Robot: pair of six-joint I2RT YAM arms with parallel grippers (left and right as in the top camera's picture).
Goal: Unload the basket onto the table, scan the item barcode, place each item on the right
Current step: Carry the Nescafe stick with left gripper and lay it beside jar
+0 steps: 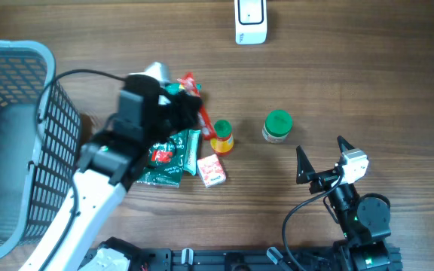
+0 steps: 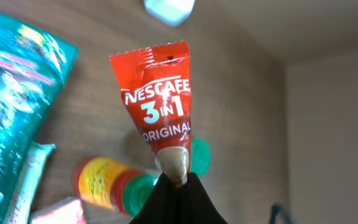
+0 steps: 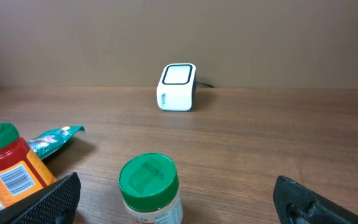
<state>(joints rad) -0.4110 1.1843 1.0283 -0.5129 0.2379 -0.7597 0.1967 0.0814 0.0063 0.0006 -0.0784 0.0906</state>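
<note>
Red Nescafe sachet (image 2: 157,93) is being held above the worktop (image 1: 368,68), clamped at one end by the left end effector (image 2: 178,182). Its long axis is pointing toward the white scanner (image 1: 251,21) ahead. The right end effector (image 1: 322,154) is sitting spread apart, farther off.

table (image 1: 368,68): brown wood grain | wall (image 3: 278,37): plain beige | light: even

The left claw (image 2: 178,182) hides the sachet (image 2: 158,93) tip (scanner (image 2: 168,9) blurred, cropped).
</note>
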